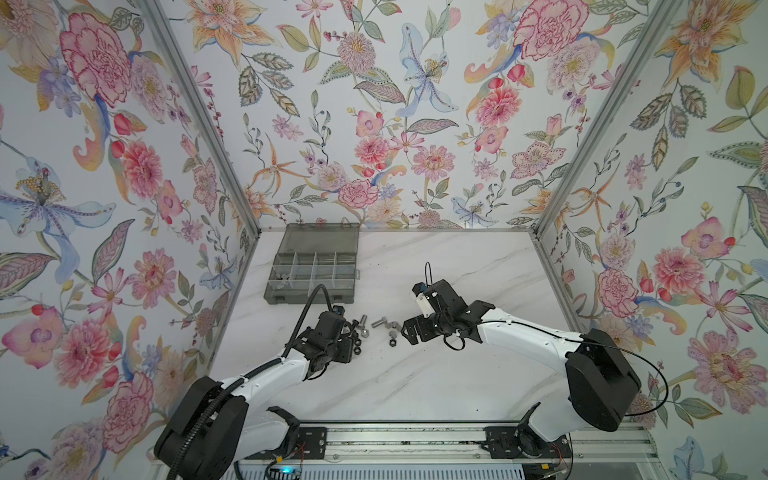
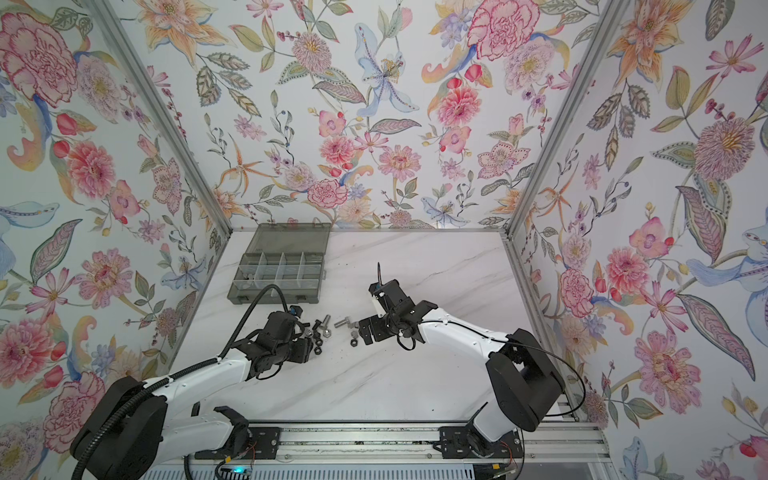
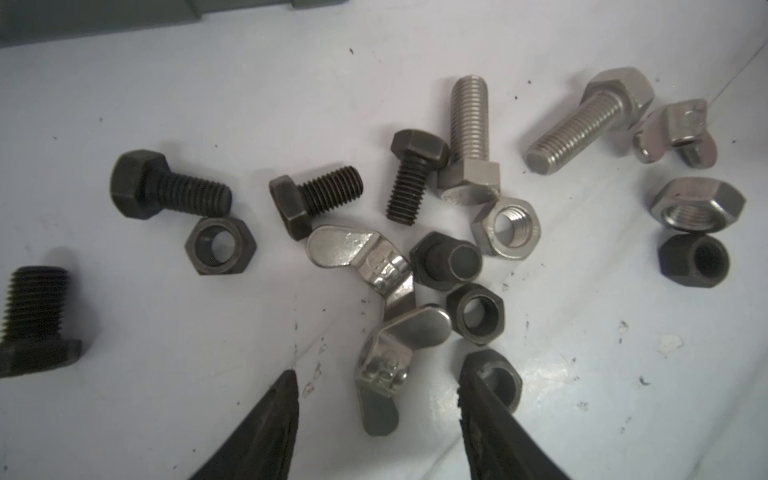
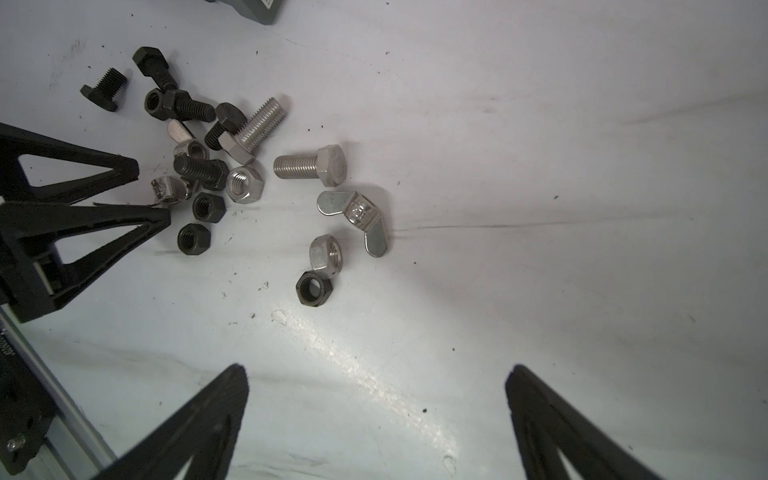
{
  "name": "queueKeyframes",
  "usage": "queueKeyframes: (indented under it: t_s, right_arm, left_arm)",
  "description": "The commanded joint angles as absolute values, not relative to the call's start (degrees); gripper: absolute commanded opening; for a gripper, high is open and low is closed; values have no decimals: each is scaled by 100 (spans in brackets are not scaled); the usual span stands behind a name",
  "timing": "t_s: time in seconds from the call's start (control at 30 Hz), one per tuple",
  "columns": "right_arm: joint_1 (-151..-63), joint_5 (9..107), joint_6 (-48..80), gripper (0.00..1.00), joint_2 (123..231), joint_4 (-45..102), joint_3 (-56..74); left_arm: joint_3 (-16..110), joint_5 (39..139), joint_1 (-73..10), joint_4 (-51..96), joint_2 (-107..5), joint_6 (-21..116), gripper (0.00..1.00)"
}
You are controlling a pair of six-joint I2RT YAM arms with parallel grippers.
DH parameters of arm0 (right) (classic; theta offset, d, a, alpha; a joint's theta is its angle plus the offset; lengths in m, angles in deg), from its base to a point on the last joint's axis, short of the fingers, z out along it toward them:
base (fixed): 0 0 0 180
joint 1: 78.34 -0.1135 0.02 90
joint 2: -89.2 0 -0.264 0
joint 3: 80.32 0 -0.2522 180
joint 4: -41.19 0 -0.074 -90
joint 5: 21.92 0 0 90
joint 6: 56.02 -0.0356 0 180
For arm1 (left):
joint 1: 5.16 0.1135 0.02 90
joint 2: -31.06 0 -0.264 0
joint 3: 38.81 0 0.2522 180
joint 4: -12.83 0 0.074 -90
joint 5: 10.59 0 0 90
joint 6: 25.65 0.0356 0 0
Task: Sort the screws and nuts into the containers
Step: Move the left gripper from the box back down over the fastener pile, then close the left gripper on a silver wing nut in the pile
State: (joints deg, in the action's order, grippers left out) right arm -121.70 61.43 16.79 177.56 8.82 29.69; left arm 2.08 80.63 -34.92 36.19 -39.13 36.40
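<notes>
A: On the near stretch of the marble table (image 1: pixel 415 382), reaching in from both sides?
B: Yes, meeting around the middle. Hovering the left gripper (image 3: pixel 376 374) low over the heap, holding the jaws apart, straddling a silver wing nut (image 3: pixel 386 361) without touching it, poising one fingertip (image 3: pixel 478 415) just beside a black nut (image 3: pixel 503 374).
A: And carrying the right gripper (image 4: pixel 377 370) how?
B: Hanging it wide open above bare tabletop, clasping nothing, facing the left one across the heap.
A: Seeing the screws (image 3: pixel 166 187) and the nuts (image 3: pixel 507 228) where?
B: Finding them lying loose on the table between the two grippers, black and silver mixed, several touching.
A: Looking farther back?
B: Spotting the grey organiser box (image 1: pixel 309 297) near the far left corner, with the lid (image 1: pixel 322 237) swung open toward the back wall. Making out a few small pieces in the left-hand containers (image 1: pixel 296 266), too small for naming.
</notes>
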Motion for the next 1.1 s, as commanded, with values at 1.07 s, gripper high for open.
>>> queueKeyframes:
  t_s: [1.07]
  right_arm:
    - [-12141,6161,1702,99,17707,843,3072]
  left_arm:
    - [419,7770,-3552,3243,-4671,3782,50]
